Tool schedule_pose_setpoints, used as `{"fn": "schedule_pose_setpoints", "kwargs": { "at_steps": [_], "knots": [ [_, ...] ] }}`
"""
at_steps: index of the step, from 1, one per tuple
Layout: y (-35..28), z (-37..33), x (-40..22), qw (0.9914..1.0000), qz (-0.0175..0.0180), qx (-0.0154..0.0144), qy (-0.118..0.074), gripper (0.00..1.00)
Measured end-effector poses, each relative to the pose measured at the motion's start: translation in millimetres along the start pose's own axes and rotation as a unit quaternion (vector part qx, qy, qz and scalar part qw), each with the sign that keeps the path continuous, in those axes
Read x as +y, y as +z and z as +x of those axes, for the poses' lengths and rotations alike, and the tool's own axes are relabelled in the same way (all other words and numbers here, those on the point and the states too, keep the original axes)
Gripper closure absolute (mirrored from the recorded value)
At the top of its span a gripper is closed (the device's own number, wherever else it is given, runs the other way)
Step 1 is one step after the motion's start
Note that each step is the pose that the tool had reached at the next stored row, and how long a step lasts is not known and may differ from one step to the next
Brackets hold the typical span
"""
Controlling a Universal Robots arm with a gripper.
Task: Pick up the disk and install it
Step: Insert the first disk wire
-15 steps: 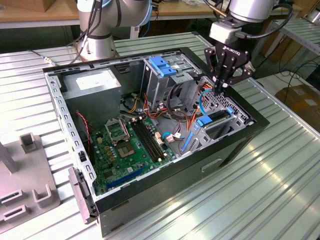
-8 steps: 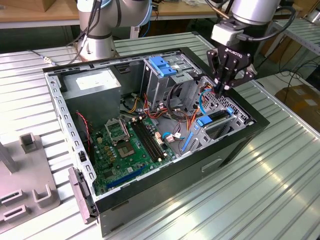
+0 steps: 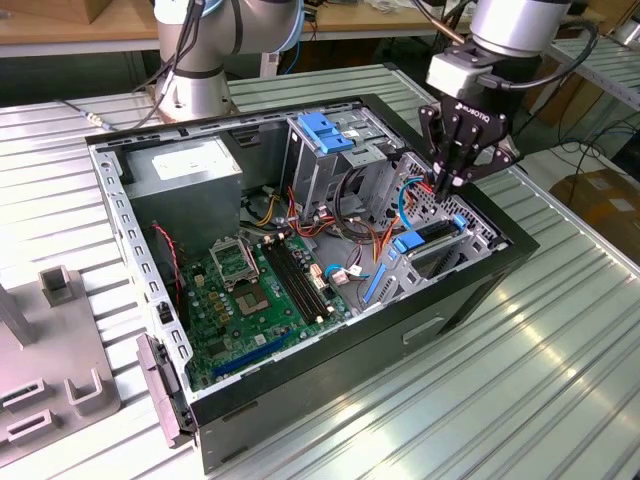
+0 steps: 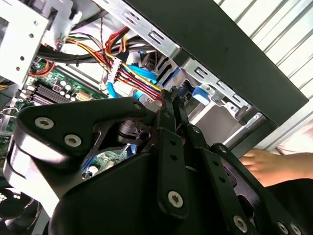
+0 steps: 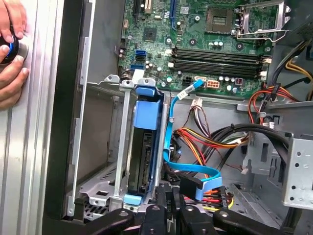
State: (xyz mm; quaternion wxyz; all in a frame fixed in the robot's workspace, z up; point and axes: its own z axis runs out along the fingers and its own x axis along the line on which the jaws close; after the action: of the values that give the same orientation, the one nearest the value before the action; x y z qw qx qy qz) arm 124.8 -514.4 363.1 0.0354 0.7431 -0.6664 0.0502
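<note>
The disk point(image 3: 436, 232) stands on edge in the metal bay point(image 3: 470, 250) at the corner of the open computer case, on the exterior view's right. Its blue plastic frame point(image 5: 146, 115) shows at both ends, with the dark edge of the disk point(image 5: 144, 161) between them. My gripper point(image 3: 443, 186) hangs just above the far end of the bay. In both wrist views its black fingers point(image 4: 168, 105) are close together, but not quite shut. The gripper point(image 5: 168, 191) is close over the lower blue end of the frame.
A blue flat cable point(image 5: 188, 169) and bundled coloured wires point(image 5: 210, 139) lie right beside the bay. The case also holds a motherboard point(image 3: 260, 290), a grey power supply point(image 3: 185, 165) and a cage with a blue latch point(image 3: 325, 130). A person's hand point(image 5: 12, 49) rests outside the case wall.
</note>
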Motion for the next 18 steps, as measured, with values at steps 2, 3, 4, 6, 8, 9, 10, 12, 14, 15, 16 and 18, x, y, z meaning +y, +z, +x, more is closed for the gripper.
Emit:
{"fn": "schedule_pose_setpoints", "kwargs": {
  "at_steps": [2, 3, 4, 6, 8, 9, 10, 12, 14, 15, 16, 18],
  "knots": [
    [1.9, 4.6, 0.6, 1.0, -0.0002, 0.0, 0.001, 0.83],
    [2.8, 6.7, 0.8, 1.0, -0.0002, -0.0001, 0.002, 0.83],
    [4.0, 8.7, 1.1, 1.0, 0.0, 0.0, 0.002, 0.83],
    [6.5, 9.8, 1.3, 0.99999, 0.0034, -0.0004, 0.002, 0.83],
    [6.5, 9.7, 1.8, 0.99999, 0.0039, 0.0004, 0.002, 0.83],
    [6.5, 9.7, 1.8, 0.99999, 0.004, 0.0004, 0.002, 0.83],
    [6.5, 9.7, 1.8, 0.99999, 0.0039, 0.0004, 0.002, 0.83],
    [6.5, 9.7, 1.8, 0.99999, 0.0039, 0.0005, 0.002, 0.83],
    [6.5, 9.7, 1.8, 0.99999, 0.0037, 0.0026, 0.002, 0.83],
    [6.5, 9.7, 1.8, 0.99999, 0.0037, 0.0027, 0.002, 0.83],
    [6.5, 9.7, 1.8, 0.99999, 0.0037, 0.0027, 0.002, 0.83],
    [6.5, 9.7, 1.8, 0.99999, 0.0037, 0.0028, 0.002, 0.83]
  ]
}}
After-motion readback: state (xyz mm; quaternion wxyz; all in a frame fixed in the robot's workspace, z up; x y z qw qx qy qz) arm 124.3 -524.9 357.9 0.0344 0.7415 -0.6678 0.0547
